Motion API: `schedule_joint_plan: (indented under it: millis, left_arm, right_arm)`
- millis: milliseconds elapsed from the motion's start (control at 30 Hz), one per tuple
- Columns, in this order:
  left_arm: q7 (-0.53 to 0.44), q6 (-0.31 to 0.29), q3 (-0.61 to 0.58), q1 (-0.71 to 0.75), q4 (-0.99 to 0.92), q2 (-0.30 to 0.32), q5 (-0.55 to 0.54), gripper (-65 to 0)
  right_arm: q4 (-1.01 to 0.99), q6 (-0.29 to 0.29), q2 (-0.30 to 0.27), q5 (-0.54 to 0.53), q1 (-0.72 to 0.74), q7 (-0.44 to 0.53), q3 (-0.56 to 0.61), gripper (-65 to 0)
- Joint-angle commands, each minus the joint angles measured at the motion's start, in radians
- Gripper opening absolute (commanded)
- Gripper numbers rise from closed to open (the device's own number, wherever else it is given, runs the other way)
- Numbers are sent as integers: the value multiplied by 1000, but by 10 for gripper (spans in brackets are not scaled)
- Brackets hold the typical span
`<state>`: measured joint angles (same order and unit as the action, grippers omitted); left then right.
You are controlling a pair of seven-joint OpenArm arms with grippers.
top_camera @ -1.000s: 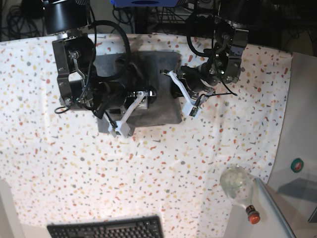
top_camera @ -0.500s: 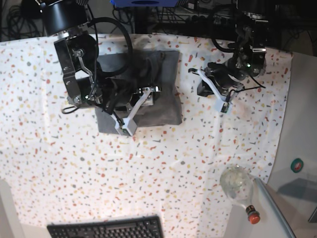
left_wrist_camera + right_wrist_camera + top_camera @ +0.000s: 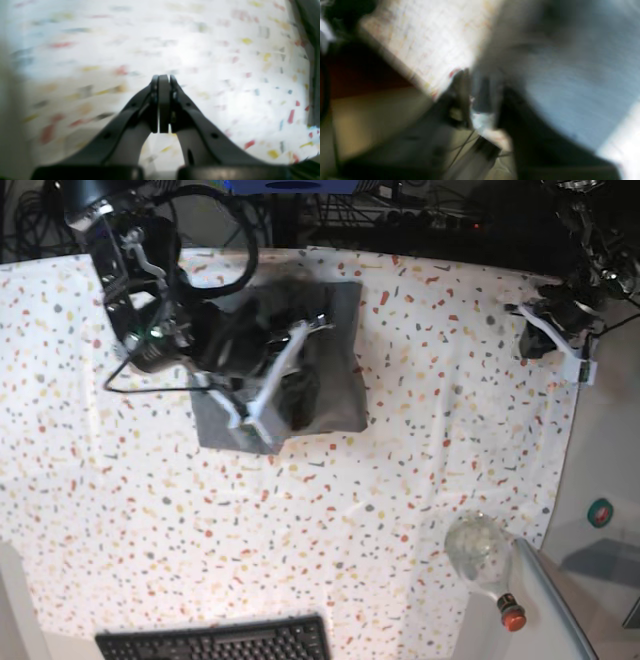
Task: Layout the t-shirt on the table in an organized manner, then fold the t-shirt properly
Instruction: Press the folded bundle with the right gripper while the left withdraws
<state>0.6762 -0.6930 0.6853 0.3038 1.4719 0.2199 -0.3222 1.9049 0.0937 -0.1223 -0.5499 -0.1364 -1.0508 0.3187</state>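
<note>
The grey t-shirt lies in a folded block on the speckled table, with its upper left part bunched and lifted under my right arm. My right gripper hangs over the middle of the shirt's front part, its white fingers slanting across the fabric. The right wrist view is heavily blurred: grey cloth fills its right side next to my right gripper, and its jaws cannot be read. My left gripper is far off at the table's right edge. It is shut and holds nothing.
A clear glass bottle with a red cap lies at the front right corner. A black keyboard sits at the front edge. A plain grey side surface adjoins the table on the right. Dark cables run behind the table.
My left arm has swung right, from beside the t-shirt out to the table's right edge. My right arm has risen a little, and the shirt's upper left part has bunched up.
</note>
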Motion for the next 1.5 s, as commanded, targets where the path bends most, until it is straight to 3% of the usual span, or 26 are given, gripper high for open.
schedule_joint_plan:
  millis: [0, 100, 200, 400, 667, 767, 933, 1033, 1167, 1467]
  left_arm:
    - [-9, -5, 49, 10, -6, 25, -10, -650]
    - [-9, -5, 135, 15, -61, 46, -12, -650]
    - [-9, -5, 175, 13, -93, 46, -12, -650]
    - [-9, -5, 173, 13, -92, 37, -12, -650]
    - [-9, -5, 172, 7, -103, 29, -10, -650]
    - [-9, -5, 172, 8, -103, 29, -4, -650]
    - [-9, -5, 173, 15, -103, 34, -4, -650]
    - [-9, -5, 173, 15, -103, 34, -4, -650]
    - [-9, -5, 173, 11, -103, 34, -4, -650]
    - [-9, -5, 103, 4, -99, 37, -8, -650]
  right_arm:
    - [32, 16, 3, -19, 4, 16, -37, -650]
    - [-23, 48, -4, -17, 24, 79, -142, -650]
    - [-175, 48, -23, -17, 106, 162, -158, -650]
    - [-448, 51, -12, -19, 271, 206, 47, -650]
    - [-532, 51, 100, -17, 329, 225, 346, -650]
    - [-526, 53, 97, -17, 337, 220, 400, -650]
    - [-345, 56, 62, -17, 288, 129, 345, -650]
    - [-270, 102, 46, -17, 241, 74, 325, -650]
    - [-299, 157, 14, -17, 218, 73, 348, -650]
    - [-365, 157, 20, -19, 188, 85, 449, -650]
